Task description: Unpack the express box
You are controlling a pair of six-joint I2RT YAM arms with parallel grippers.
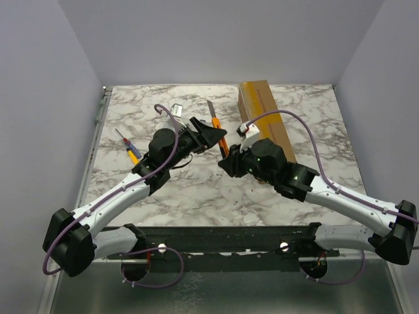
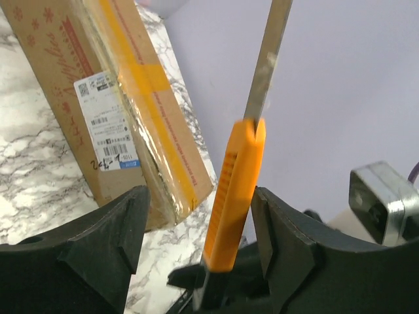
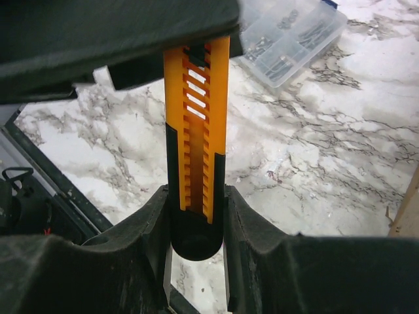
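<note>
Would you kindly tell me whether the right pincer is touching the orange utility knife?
Touching. The right wrist view shows the right pincer with its fingers pressed against both sides of the orange utility knife, no gap.

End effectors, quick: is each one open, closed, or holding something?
Left end effector: open, with the utility knife standing between its fingers.
Right end effector: closed on the utility knife.
</note>
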